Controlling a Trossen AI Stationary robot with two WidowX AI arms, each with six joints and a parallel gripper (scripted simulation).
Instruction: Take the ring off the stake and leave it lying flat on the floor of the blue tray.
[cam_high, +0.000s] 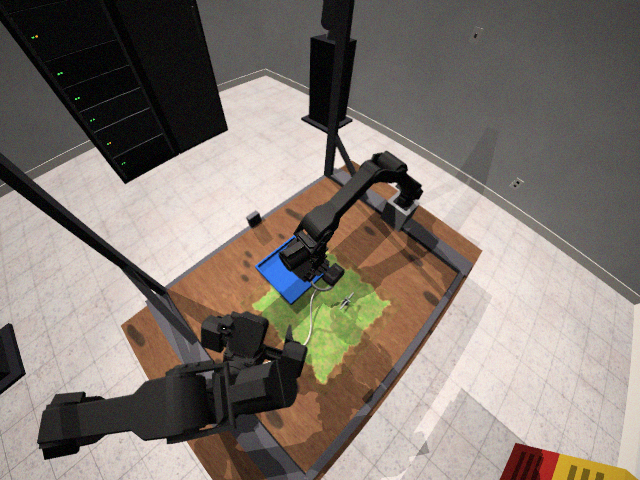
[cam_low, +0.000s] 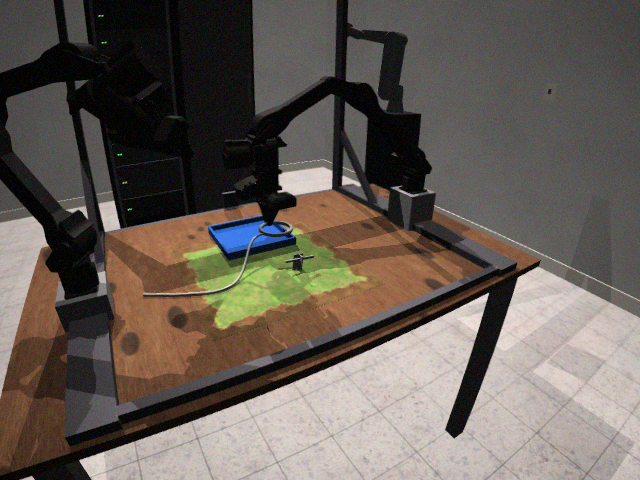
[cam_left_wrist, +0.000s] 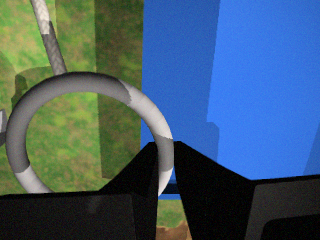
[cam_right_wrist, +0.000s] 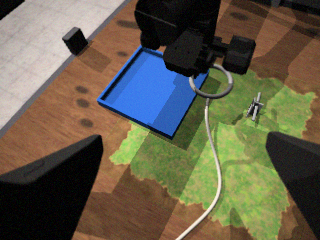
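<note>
My left gripper (cam_left_wrist: 164, 149) is shut on the rim of the grey ring (cam_left_wrist: 85, 132) and holds it in the air over the near edge of the blue tray (cam_left_wrist: 235, 90). The ring (cam_low: 275, 223) hangs level, with its grey rope (cam_low: 227, 273) trailing down across the green mat. The ring also shows in the right wrist view (cam_right_wrist: 212, 82), next to the tray (cam_right_wrist: 150, 90). The small stake (cam_low: 297, 261) stands bare on the mat, apart from the ring. My right gripper (cam_right_wrist: 184, 141) is open and empty, raised high over the table's end.
The tray (cam_high: 284, 271) sits at the mat's edge under the left arm (cam_high: 330, 211). A small dark cube (cam_high: 253, 219) sits by the table's edge. A raised grey rim (cam_low: 310, 341) runs around the table.
</note>
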